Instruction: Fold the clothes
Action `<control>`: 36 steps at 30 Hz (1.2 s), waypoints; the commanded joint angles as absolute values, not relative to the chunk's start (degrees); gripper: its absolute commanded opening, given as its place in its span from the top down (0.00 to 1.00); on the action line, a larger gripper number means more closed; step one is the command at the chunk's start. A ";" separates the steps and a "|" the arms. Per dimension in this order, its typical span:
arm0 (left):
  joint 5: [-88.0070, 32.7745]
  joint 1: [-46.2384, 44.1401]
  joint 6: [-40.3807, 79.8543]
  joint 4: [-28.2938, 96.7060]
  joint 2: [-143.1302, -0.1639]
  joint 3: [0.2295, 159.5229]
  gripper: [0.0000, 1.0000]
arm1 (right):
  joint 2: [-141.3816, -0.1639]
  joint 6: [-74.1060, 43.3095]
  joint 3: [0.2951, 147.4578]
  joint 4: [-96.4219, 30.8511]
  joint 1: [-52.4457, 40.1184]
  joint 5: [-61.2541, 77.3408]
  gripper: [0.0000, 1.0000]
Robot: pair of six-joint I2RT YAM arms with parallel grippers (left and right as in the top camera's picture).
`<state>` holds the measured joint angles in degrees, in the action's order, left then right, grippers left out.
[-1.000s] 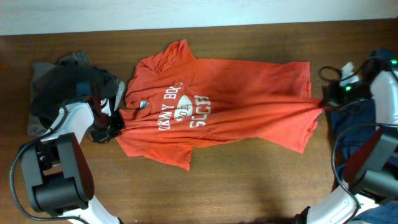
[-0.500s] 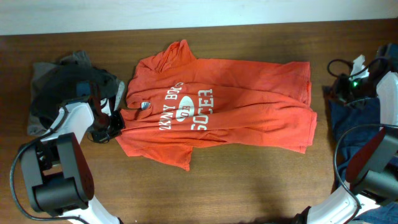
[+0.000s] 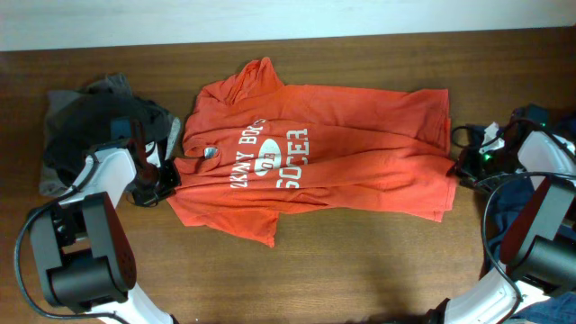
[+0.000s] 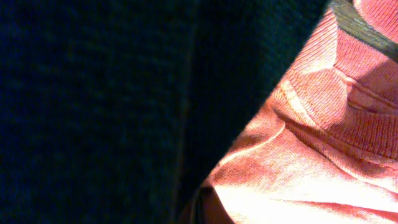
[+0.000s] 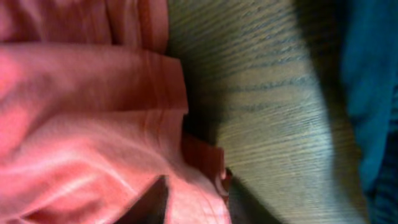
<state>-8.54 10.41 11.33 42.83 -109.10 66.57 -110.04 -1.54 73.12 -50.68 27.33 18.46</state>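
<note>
An orange T-shirt with white lettering lies spread, face up and wrinkled, on the wooden table. My left gripper sits at the shirt's left edge by the collar. In the left wrist view the orange cloth reaches down to its jaws, which look shut on it. My right gripper is at the shirt's right hem. In the right wrist view the hem is bunched between its fingers.
A pile of dark and grey clothes lies at the far left, and it fills the left side of the left wrist view. A blue garment lies at the right edge under my right arm, also in the right wrist view.
A second ago my right gripper pulled the hem taut to the right. It then let go and lifted away. Now it is back down at the hem. The left arm has not moved.
</note>
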 commanded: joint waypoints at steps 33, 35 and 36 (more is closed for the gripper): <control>-6.57 10.66 10.15 42.02 -109.91 67.16 0.99 | -110.02 3.03 85.45 -58.81 27.38 28.03 0.54; -6.57 10.66 10.15 42.02 -109.91 67.16 0.99 | -110.02 2.98 83.48 -59.55 26.85 23.66 0.57; -6.57 10.66 10.15 42.02 -109.91 67.16 0.99 | -110.02 2.94 81.93 -58.59 26.61 22.22 0.57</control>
